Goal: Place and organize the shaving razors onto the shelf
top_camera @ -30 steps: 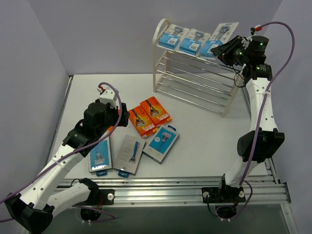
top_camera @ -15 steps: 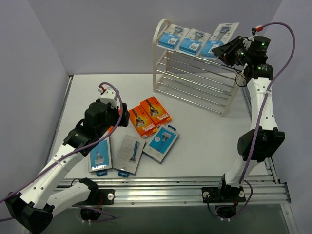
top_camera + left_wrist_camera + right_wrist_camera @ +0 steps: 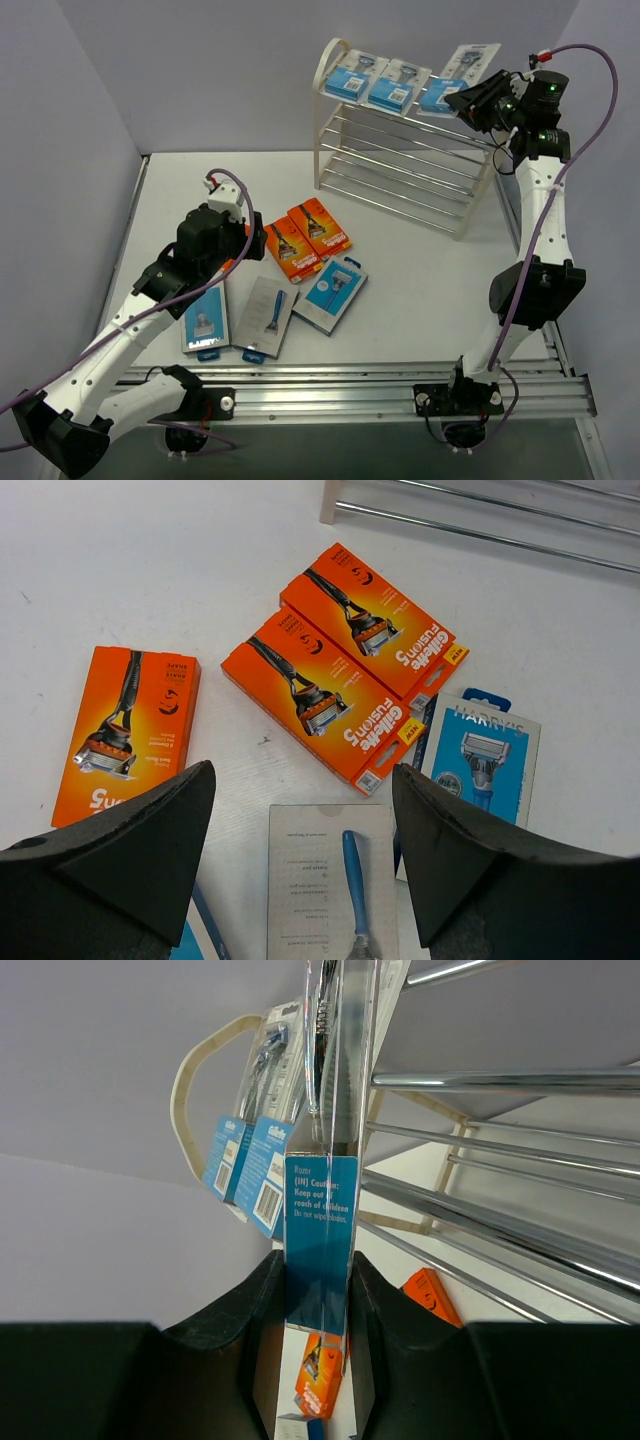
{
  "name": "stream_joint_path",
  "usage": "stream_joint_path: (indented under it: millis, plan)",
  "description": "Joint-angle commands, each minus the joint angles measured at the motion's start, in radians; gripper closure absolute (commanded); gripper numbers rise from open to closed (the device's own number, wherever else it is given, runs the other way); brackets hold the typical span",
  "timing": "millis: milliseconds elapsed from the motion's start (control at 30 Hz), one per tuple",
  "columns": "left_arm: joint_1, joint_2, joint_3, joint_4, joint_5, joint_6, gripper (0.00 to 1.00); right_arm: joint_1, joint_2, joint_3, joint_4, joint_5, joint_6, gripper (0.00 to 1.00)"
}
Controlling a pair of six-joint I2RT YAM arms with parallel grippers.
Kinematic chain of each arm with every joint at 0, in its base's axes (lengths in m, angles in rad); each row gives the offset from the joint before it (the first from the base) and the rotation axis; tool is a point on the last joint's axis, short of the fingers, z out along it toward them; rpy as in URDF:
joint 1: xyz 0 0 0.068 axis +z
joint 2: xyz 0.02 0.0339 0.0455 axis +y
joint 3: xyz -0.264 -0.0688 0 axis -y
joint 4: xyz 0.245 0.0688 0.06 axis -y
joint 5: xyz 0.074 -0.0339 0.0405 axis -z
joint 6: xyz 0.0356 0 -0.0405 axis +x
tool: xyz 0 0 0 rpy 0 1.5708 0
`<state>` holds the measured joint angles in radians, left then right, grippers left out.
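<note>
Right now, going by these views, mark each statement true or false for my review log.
1. The right pincer grips a blister pack up by the top tier of the shelf. True.
2. The left pincer is shut on an orange box. False: it is open and holds nothing, above the orange boxes.
3. Three orange boxes lie on the table. True.
4. Packs sit on the shelf's bottom tier. False: the packs are on the top tier only; the lower tiers are bare.
</note>
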<state>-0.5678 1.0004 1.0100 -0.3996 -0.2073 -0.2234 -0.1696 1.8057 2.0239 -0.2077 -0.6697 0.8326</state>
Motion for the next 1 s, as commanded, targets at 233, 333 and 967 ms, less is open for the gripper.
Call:
stream_joint_path:
  millis: [233, 333, 967]
  plan:
    - [-0.001, 0.004, 0.016, 0.010, -0.014, 0.013, 0.20, -0.002, 0.003, 0.038, 0.080, -0.088, 0.043, 0.91]
    - [-0.001, 0.004, 0.016, 0.010, -0.015, 0.013, 0.20, -0.002, 0.000, 0.032, 0.091, -0.097, 0.054, 0.91]
    - [-0.001, 0.004, 0.016, 0.010, -0.010, 0.012, 0.20, -0.001, -0.017, -0.037, 0.129, -0.120, 0.085, 0.84]
